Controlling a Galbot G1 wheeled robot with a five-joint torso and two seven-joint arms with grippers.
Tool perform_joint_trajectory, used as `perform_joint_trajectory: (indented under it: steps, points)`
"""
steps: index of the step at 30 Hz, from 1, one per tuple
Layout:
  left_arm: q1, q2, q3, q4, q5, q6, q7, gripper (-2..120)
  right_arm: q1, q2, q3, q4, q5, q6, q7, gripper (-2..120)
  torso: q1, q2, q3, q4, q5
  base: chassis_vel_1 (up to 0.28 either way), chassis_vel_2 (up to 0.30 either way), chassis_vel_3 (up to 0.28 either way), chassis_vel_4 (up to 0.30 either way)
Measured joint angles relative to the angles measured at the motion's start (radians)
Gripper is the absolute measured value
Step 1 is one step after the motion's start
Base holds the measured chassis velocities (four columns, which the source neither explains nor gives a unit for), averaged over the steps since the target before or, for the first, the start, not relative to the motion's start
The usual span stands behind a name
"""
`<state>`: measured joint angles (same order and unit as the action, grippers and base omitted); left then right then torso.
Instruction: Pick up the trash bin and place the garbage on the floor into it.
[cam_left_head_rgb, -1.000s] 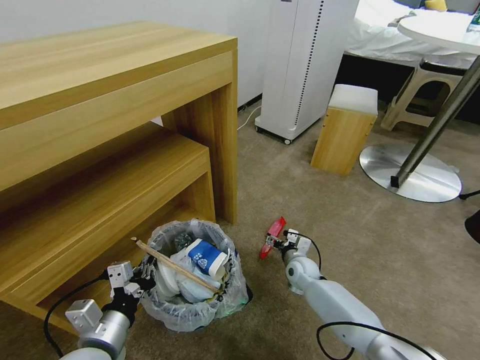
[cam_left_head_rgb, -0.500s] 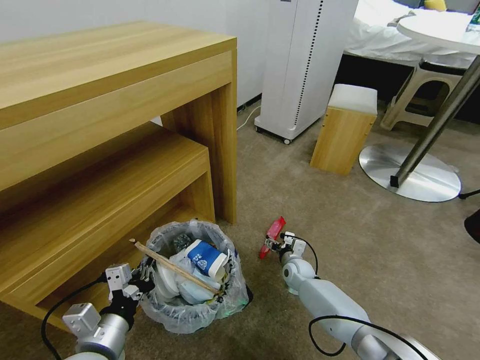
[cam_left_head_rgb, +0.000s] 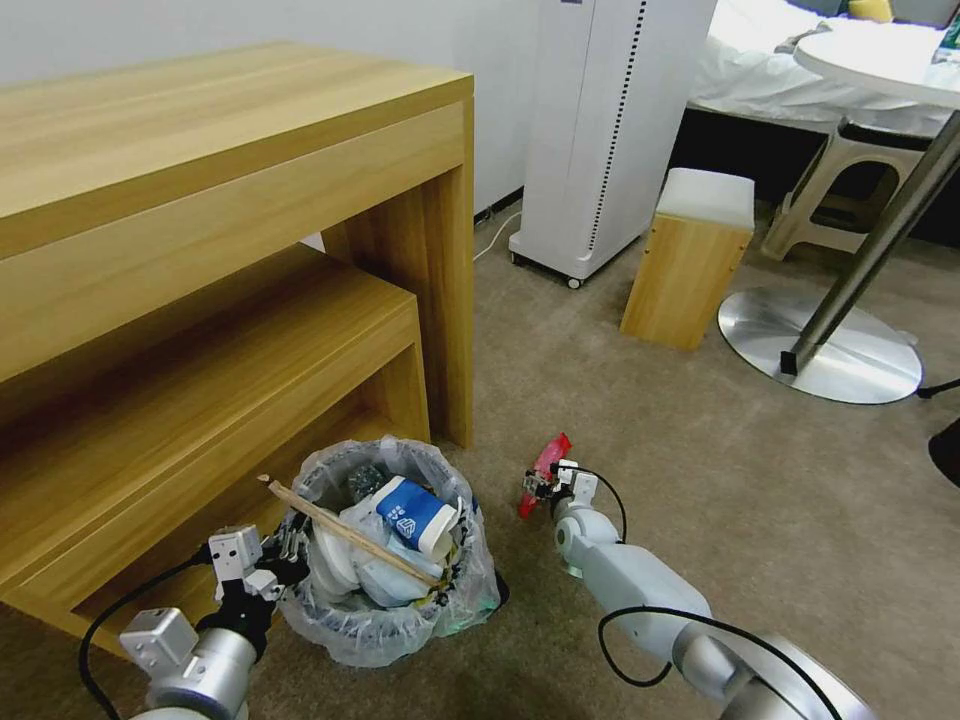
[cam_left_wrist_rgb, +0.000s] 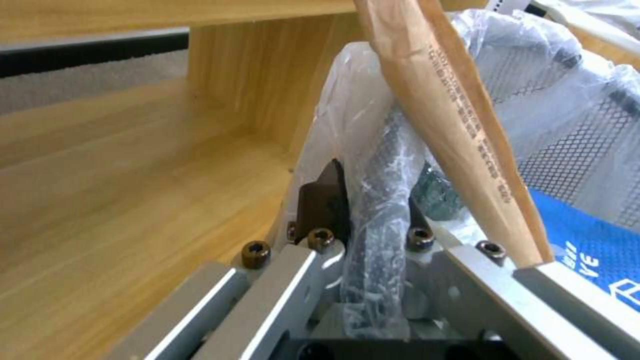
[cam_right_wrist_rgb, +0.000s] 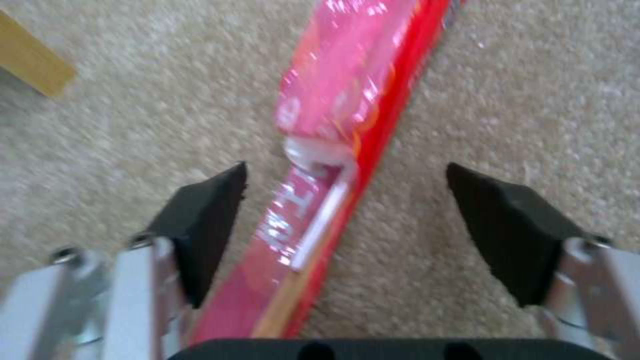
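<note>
Bin hangs above the carpet beside our wooden bench, its lined rim pinched in our left gripper. Our right gripper is spread wide around the red wrapper lying on the carpet.

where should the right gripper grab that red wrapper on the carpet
Probably across its narrow width near the closer end, coming straight down from above. The red wrapper is a long flat strip lying on the carpet, and the open right gripper already straddles it with a finger on each long edge.
</note>
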<state>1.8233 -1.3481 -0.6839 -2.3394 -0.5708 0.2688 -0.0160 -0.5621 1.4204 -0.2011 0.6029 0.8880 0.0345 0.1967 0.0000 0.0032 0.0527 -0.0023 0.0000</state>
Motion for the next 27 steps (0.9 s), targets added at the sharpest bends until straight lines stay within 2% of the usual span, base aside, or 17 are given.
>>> perform_joint_trajectory:
  steps: [2,3,5,6,7,10,11,13,14,17,18,20,27]
  points:
    - [0.014,-0.002,0.001,-0.009,0.004,-0.004,0.006,2,0.004,0.006,0.006,-0.032,-0.018,0.010,-0.023,66,0.000,0.000,0.000,-0.0001,0.0000,0.000,0.000,0.000,0.000]
    - [0.014,-0.002,0.001,-0.009,0.004,-0.004,0.006,2,0.004,0.006,0.006,-0.032,-0.018,0.010,-0.023,66,0.000,0.000,0.000,-0.0001,0.0000,0.000,0.000,0.000,0.000]
    - [0.016,-0.002,0.001,-0.011,0.004,-0.006,0.008,2,0.005,0.009,0.010,-0.044,-0.026,0.012,-0.032,58,0.000,0.000,0.000,0.0000,0.0000,0.000,0.000,0.000,0.000]
    - [0.017,-0.001,0.001,-0.012,0.004,-0.007,0.008,2,0.005,0.010,0.010,-0.052,-0.037,0.020,-0.040,51,0.000,0.000,0.000,-0.0001,-0.0001,0.000,0.000,0.000,0.000]
    - [0.017,-0.001,0.001,-0.012,0.004,-0.007,0.008,2,0.005,0.010,0.010,-0.052,-0.037,0.020,-0.040,51,0.000,0.000,0.000,-0.0001,-0.0001,0.000,0.000,0.000,0.000]
    - [0.019,-0.003,0.000,-0.012,0.004,-0.009,0.009,2,0.006,0.010,0.011,-0.058,-0.055,0.033,-0.057,37,0.000,0.000,0.000,0.0000,-0.0001,0.000,0.000,0.000,0.000]
    - [0.019,-0.003,0.000,-0.012,0.004,-0.009,0.009,2,0.006,0.010,0.011,-0.058,-0.055,0.033,-0.057,37,0.000,0.000,0.000,0.0000,-0.0001,0.000,0.000,0.000,0.000]
    - [0.020,-0.004,-0.001,-0.013,0.004,-0.013,0.012,2,0.005,0.010,0.010,-0.059,-0.064,0.039,-0.063,27,0.000,0.000,0.000,0.0000,0.0000,0.000,0.000,0.000,0.000]
    - [0.020,-0.004,-0.001,-0.013,0.004,-0.013,0.012,2,0.005,0.010,0.010,-0.059,-0.064,0.039,-0.063,27,0.000,0.000,0.000,0.0000,0.0000,0.000,0.000,0.000,0.000]
    - [0.021,-0.007,-0.002,-0.013,0.004,-0.017,0.013,2,0.001,0.005,0.007,-0.050,-0.073,0.042,-0.072,11,0.000,0.000,0.000,-0.0001,-0.0001,0.000,0.000,0.000,0.000]
    - [0.021,-0.007,-0.002,-0.013,0.004,-0.017,0.013,2,0.001,0.005,0.007,-0.050,-0.073,0.042,-0.072,11,0.000,0.000,0.000,-0.0001,-0.0001,0.000,0.000,0.000,0.000]
    - [0.020,-0.010,-0.002,-0.012,0.005,-0.019,0.014,2,-0.003,0.001,0.005,-0.047,-0.088,0.045,-0.080,1,0.000,0.000,0.000,0.0000,0.0001,0.000,0.000,0.000,0.000]
    - [0.011,-0.006,-0.007,0.000,0.002,-0.019,0.014,2,-0.036,-0.031,0.004,0.005,-0.117,0.083,-0.101,0,0.000,0.000,0.000,0.0000,0.0000,0.000,0.000,0.000,0.000]
